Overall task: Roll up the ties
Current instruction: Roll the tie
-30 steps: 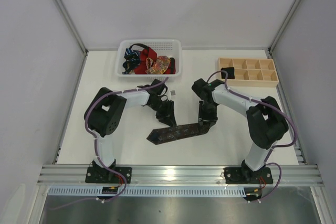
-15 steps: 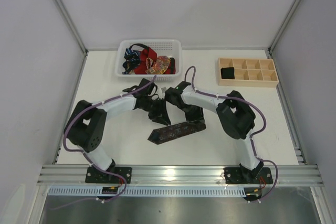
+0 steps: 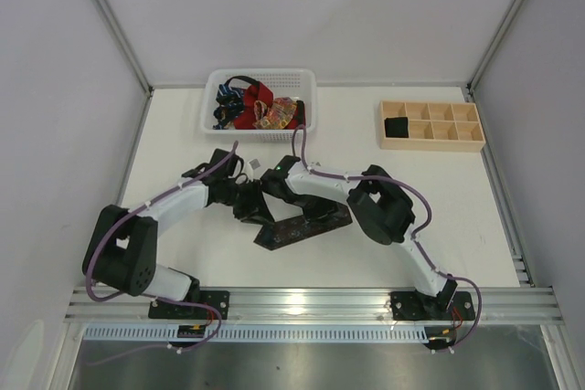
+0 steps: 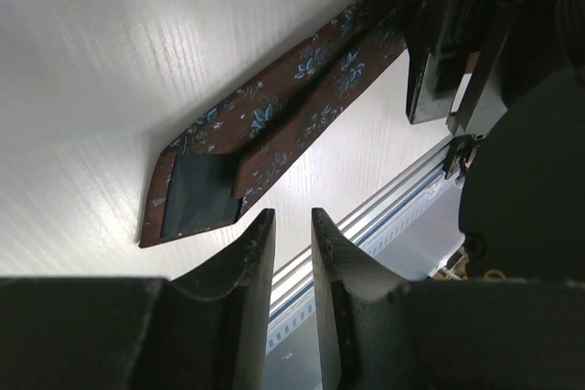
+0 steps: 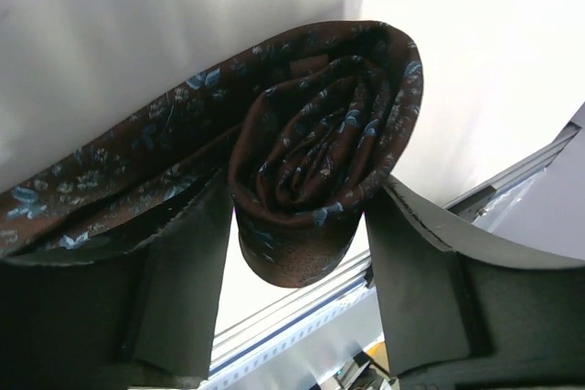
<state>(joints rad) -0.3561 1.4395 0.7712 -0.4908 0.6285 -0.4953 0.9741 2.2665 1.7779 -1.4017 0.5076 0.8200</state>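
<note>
White mesh basket [image 3: 260, 73], far side, slightly left of centre: you had red, blue and orange-patterned ties [image 3: 256, 109] heaped inside. Pale wooden tray [image 3: 430, 143], far right: one dark item [image 3: 396, 125] sat in its leftmost compartment; what it was could not be told. Brown patterned tie [image 3: 292, 232], near centre of the table [image 3: 183, 134], lay between your two arms, its right end wound into a roll [image 5: 320, 162]. Right gripper [image 5: 300, 191]: fingers flanked that roll; whether they pinched it could not be told. Left gripper [image 4: 291, 221]: jaws a narrow slit apart, empty, just beside the pointed tip [image 4: 187, 198]. Since a second earlier, both arms had swung left and the flat stretch had shortened.
</note>
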